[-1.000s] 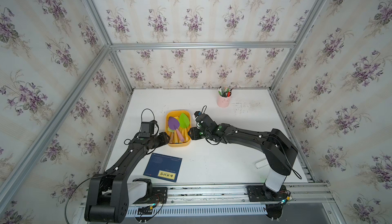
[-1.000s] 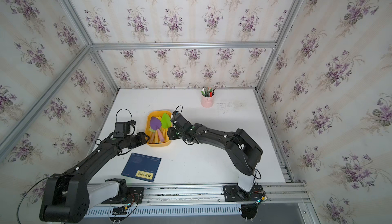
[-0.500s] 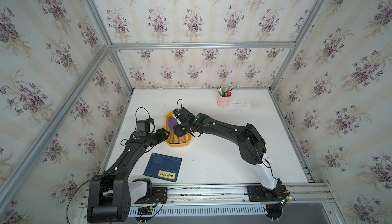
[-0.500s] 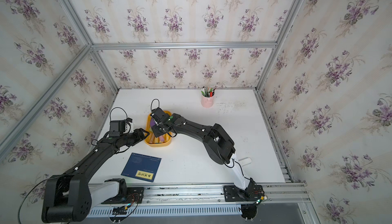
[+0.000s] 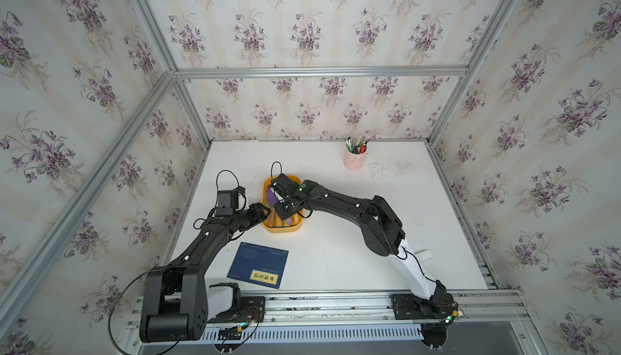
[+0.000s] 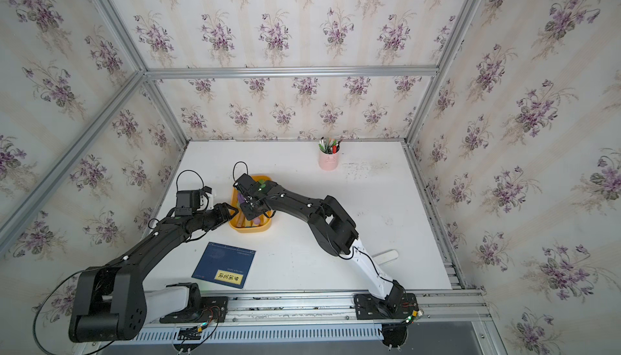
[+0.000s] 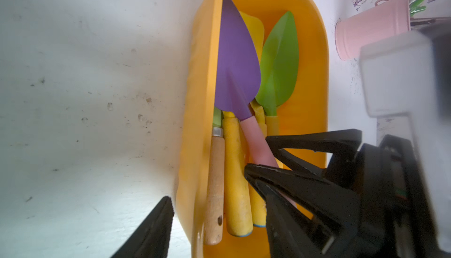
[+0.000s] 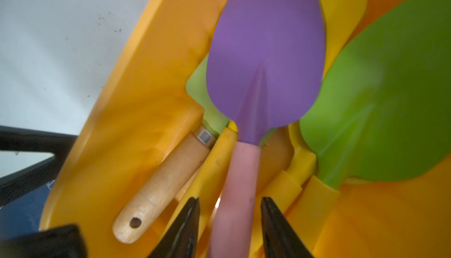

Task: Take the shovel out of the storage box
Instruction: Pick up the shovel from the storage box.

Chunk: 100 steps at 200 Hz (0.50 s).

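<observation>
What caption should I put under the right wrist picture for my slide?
Right gripper straddling the pink handle of the purple shovel in the yellow-orange storage box.

The only writing stands on the dark blue booklet (image 5: 258,265) lying on the white surface (image 5: 336,256). A yellow label (image 5: 265,274) near one corner of its cover carries a row of dark characters, seen in both top views (image 6: 230,276), too small to read. Fainter print runs along the cover's edges, also unreadable.

The left arm (image 5: 201,249) and right arm (image 5: 346,204) are black, with white lower links (image 5: 411,264) and looping cables (image 5: 226,171).
</observation>
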Available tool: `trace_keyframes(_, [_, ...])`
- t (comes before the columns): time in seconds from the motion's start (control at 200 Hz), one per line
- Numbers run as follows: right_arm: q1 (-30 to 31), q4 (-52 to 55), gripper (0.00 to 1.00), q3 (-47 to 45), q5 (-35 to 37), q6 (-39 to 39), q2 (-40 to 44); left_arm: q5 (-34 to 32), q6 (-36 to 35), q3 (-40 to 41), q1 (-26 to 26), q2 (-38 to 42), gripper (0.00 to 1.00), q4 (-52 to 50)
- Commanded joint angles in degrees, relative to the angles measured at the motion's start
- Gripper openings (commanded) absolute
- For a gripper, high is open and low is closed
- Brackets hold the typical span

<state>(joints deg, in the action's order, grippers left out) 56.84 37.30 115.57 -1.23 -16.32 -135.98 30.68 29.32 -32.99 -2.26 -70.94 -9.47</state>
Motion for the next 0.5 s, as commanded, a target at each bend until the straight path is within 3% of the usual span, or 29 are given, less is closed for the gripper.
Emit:
trace_keyframes(0.0, [-0.1,2.0,0.41,0.6,1.3,-0.6,-0.5,0.4,-0.1,-0.1,0.0,-0.1,0.61,0.7])
trace_keyframes(0.2, [0.0,0.4,0.24,0.4,1.2,-2.8,0.4,0.8,0.0,-0.7,0.0,0.4,0.61,0.3])
trace_keyframes(0.34, [0.0,-0.7,0.18,0.1,2.4,-4.8,3.0,-0.6,-1.3,-4.2,0.0,3.8,0.62,-5.5])
trace_keyframes(0.425, [-0.1,-1.8,0.18,-0.8,4.3,-5.6,5.4,-1.7,-1.3,-6.5,0.0,8.0,0.66,-8.7])
trace_keyframes(0.495, [-0.5,-3.3,0.16,-2.3,4.7,-6.5,7.7,1.9,1.5,-7.2,0.0,9.6,0.75,-7.2])
